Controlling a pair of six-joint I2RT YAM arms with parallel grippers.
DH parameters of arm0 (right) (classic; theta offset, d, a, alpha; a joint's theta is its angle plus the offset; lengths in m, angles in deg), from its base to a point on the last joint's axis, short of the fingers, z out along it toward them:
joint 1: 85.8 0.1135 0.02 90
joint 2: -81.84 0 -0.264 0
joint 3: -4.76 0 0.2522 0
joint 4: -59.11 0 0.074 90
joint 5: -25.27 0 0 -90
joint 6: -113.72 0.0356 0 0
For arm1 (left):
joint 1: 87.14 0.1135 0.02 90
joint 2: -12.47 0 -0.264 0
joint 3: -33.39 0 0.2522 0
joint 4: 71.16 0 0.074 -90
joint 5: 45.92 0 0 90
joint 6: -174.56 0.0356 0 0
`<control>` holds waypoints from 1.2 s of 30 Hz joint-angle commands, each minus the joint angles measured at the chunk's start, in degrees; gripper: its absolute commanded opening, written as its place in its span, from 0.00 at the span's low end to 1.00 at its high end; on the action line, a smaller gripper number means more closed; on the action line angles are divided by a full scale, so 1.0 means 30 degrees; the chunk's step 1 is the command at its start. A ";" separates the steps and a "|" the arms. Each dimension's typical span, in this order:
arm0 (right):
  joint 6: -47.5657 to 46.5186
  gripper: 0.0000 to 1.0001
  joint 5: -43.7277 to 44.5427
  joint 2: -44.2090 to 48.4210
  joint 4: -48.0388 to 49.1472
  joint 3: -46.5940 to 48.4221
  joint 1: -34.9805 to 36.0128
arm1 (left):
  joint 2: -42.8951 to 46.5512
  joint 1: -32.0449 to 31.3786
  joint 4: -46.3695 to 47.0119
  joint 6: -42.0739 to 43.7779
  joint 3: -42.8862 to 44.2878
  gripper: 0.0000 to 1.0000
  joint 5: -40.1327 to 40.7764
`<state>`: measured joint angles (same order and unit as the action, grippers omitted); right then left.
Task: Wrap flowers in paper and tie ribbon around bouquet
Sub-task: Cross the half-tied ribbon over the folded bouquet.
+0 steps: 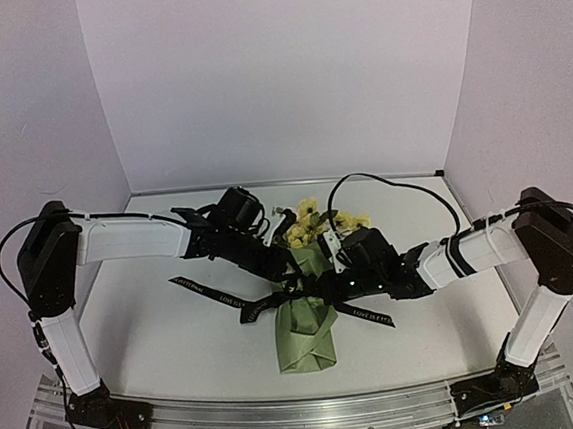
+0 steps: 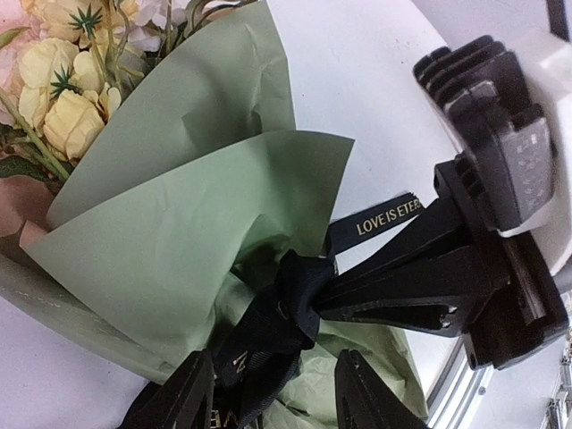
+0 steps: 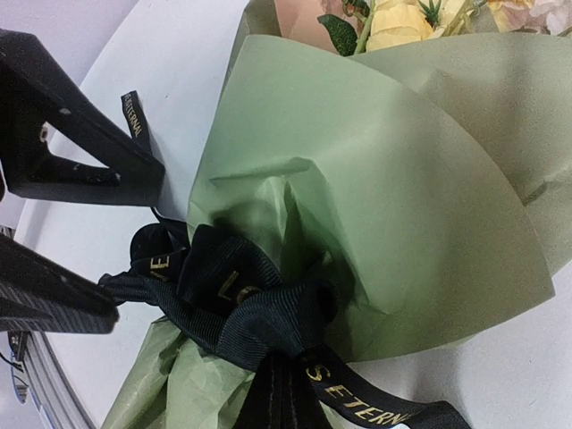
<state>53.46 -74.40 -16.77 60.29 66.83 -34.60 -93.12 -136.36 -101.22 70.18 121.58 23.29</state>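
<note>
Lying at the middle of the white table [image 1: 146, 327], the bouquet [image 1: 307, 338] points its blooms toward 12 o'clock and its folded foot toward 6 o'clock in the overhead view. The flowers [image 2: 63, 98], pale yellow and cream with green leaves, sit inside overlapping flaps of the olive-green paper [image 2: 197, 232]. The paper's narrow waist is girdled by the black ribbon [image 3: 241, 308] with pale lettering. The ribbon is bunched thickly at that waist; seen from above, one tail trails flat on the table toward 9 o'clock and another toward 4 o'clock. The right gripper [image 2: 322, 297], reaching in from 3 o'clock, has its jaws pressed together on the bunched ribbon at the waist, tips buried in the black folds. The left gripper [image 2: 273, 362], coming from 10 o'clock, stands about half open. Its fingers [image 3: 80, 152] are apart on either side of a ribbon strand and clamp nothing; whether either finger touches the strand I cannot tell. Both grippers sit just beside each other over the bouquet's waist, with the crumpled lower paper spreading out toward 6 o'clock.
</note>
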 commanded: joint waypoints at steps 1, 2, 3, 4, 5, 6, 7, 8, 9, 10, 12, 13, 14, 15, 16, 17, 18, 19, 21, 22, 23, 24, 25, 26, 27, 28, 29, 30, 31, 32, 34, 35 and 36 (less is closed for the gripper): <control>-0.0403 0.00 0.0355 -0.0236 0.0147 0.0523 0.0131 | -0.1025 -0.0348 -0.1109 0.1064 0.1660 0.49 0.0422; -0.0427 0.00 0.0370 -0.0225 0.0147 0.0497 0.0131 | -0.1216 -0.0383 -0.1289 0.1161 0.1879 0.49 0.0527; -0.0460 0.00 0.0383 -0.0210 0.0147 0.0472 0.0131 | -0.1394 -0.0424 -0.1407 0.1249 0.2028 0.49 0.0648; -0.0503 0.00 0.0391 -0.0207 0.0148 0.0451 0.0130 | -0.1540 -0.0478 -0.1502 0.1290 0.2161 0.49 0.0824; -0.0509 0.00 0.0388 -0.0203 0.0164 0.0422 0.0118 | -0.1652 -0.0500 -0.1665 0.1329 0.2338 0.49 0.1003; -0.0525 0.00 0.0398 -0.0183 0.0175 0.0413 0.0128 | -0.1788 -0.0536 -0.1836 0.1405 0.2514 0.49 0.1199; -0.0539 0.00 0.0379 -0.0178 0.0176 0.0392 0.0130 | -0.1923 -0.0557 -0.1998 0.1476 0.2652 0.49 0.1392; -0.0564 0.00 0.0382 -0.0178 0.0177 0.0389 0.0131 | -0.2039 -0.0605 -0.2137 0.1543 0.2792 0.49 0.1588; -0.0588 0.00 0.0382 -0.0178 0.0201 0.0376 0.0124 | -0.2163 -0.0680 -0.2247 0.1606 0.2973 0.49 0.1772; -0.0625 0.00 0.0364 -0.0172 0.0205 0.0365 0.0129 | -0.2290 -0.0736 -0.2368 0.1657 0.3085 0.48 0.1998; -0.0692 0.00 0.0329 -0.0150 0.0206 0.0360 0.0131 | -0.2495 -0.0788 -0.2559 0.1687 0.3296 0.43 0.2312; -0.0710 0.00 0.0373 -0.0126 0.0206 0.0359 0.0127 | -0.2546 -0.0790 -0.2579 0.1687 0.3314 0.41 0.2373; -0.0767 0.00 0.0408 -0.0101 0.0201 0.0343 0.0127 | -0.2549 -0.0790 -0.2600 0.1680 0.3346 0.37 0.2402; -0.0797 0.00 0.0432 -0.0078 0.0182 0.0332 0.0117 | -0.2551 -0.0790 -0.2631 0.1650 0.3366 0.33 0.2447; -0.0854 0.00 0.0481 -0.0050 0.0178 0.0302 0.0115 | -0.2521 -0.0790 -0.2695 0.1599 0.3419 0.27 0.2448; -0.0899 0.00 0.0544 -0.0017 0.0177 0.0262 0.0116 | -0.2469 -0.0790 -0.2770 0.1546 0.3471 0.22 0.2429; -0.0939 0.00 0.0624 0.0021 0.0177 0.0216 0.0119 | -0.2381 -0.0792 -0.2842 0.1495 0.3510 0.17 0.2403; -0.0999 0.00 0.0744 0.0076 0.0177 0.0164 0.0128 | -0.2181 -0.0797 -0.2879 0.1455 0.3501 0.13 0.2379; -0.1175 0.00 0.0965 0.0186 0.0177 0.0029 0.0114 | -0.1821 -0.0791 -0.2975 0.1360 0.3479 0.07 0.2182; -0.1259 0.00 0.1069 0.0227 0.0173 -0.0036 0.0111 | -0.1710 -0.0790 -0.3094 0.1329 0.3533 0.05 0.2060; -0.1327 0.00 0.1208 0.0258 0.0165 -0.0112 0.0089 | -0.1632 -0.0790 -0.3275 0.1295 0.3631 0.02 0.1879; -0.1388 0.00 0.1346 0.0296 0.0162 -0.0176 0.0077 | -0.1580 -0.0793 -0.3473 0.1279 0.3759 0.01 0.1651; -0.1443 0.00 0.1482 0.0340 0.0162 -0.0231 0.0074 | -0.1550 -0.0798 -0.3685 0.1277 0.3911 0.00 0.1385; -0.1445 0.00 0.1555 0.0373 0.0174 -0.0288 0.0001 | -0.1611 -0.0791 -0.3933 0.1277 0.4098 0.00 0.1029; -0.1431 0.00 0.1583 0.0399 0.0176 -0.0311 -0.0049 | -0.1627 -0.0791 -0.4205 0.1277 0.4276 0.00 0.0792; -0.1443 0.00 0.1626 0.0431 0.0166 -0.0322 -0.0092 | -0.1683 -0.0790 -0.4448 0.1222 0.4438 0.00 0.0587; -0.1449 0.00 0.1673 0.0463 0.0149 -0.0339 -0.0124 | -0.1710 -0.0791 -0.4629 0.1149 0.4645 0.00 0.0396; -0.1471 0.00 0.1702 0.0489 0.0147 -0.0359 -0.0176 | -0.1721 -0.0794 -0.4868 0.1093 0.4941 0.00 0.0250; -0.1474 0.00 0.1831 0.0520 0.0147 -0.0391 -0.0256 | -0.1781 -0.0791 -0.5084 0.0985 0.5196 0.00 0.0093; -0.1443 0.00 0.1909 0.0541 0.0126 -0.0437 -0.0344 | -0.1834 -0.0752 -0.5321 0.0914 0.5472 0.00 0.0012; -0.1312 0.00 0.2047 0.0595 0.0114 -0.0546 -0.0534 | -0.2042 -0.0646 -0.5773 0.0702 0.5977 0.00 -0.0116; -0.1251 0.00 0.2120 0.0620 0.0113 -0.0604 -0.0632 | -0.2107 -0.0598 -0.5979 0.0592 0.6202 0.00 -0.0249; -0.1210 0.00 0.2211 0.0664 0.0101 -0.0657 -0.0702 | -0.2202 -0.0509 -0.6135 0.0473 0.6364 0.00 -0.0430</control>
<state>49.89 -70.34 -16.74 60.34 65.76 -35.47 -100.46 -138.58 -116.38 73.17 136.19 24.75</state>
